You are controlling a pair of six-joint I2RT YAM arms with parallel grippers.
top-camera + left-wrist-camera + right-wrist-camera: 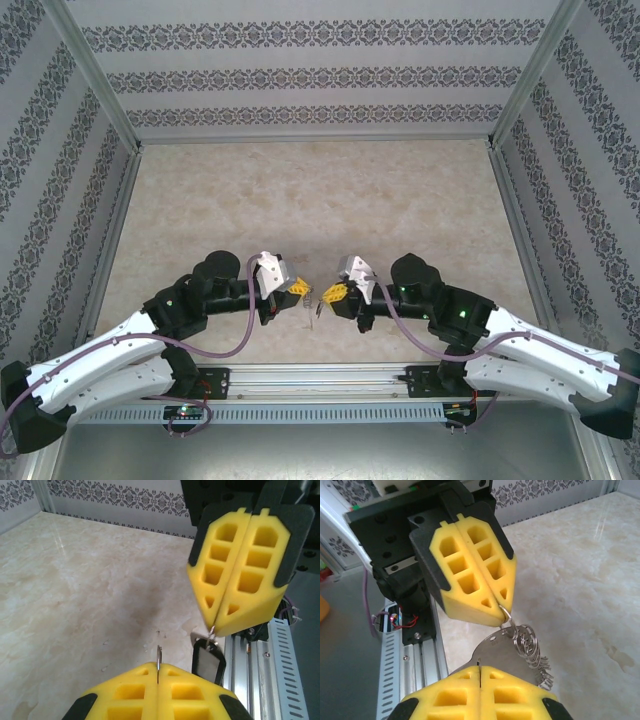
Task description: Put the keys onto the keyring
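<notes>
Left gripper (297, 288): clenched on the keyring (527, 645), its coiled rings hanging below the tips. Right gripper (337, 293): clenched on the key (206, 660), dark head dangling. Both sit close together above the table (300, 200), near edge, centre.

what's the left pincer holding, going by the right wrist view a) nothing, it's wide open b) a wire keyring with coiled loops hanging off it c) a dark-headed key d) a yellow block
b: in the right wrist view the left pincer is shut on the keyring, whose coiled loops hang below its tips. The dark-headed key hangs from the shut right pincer instead.
</notes>
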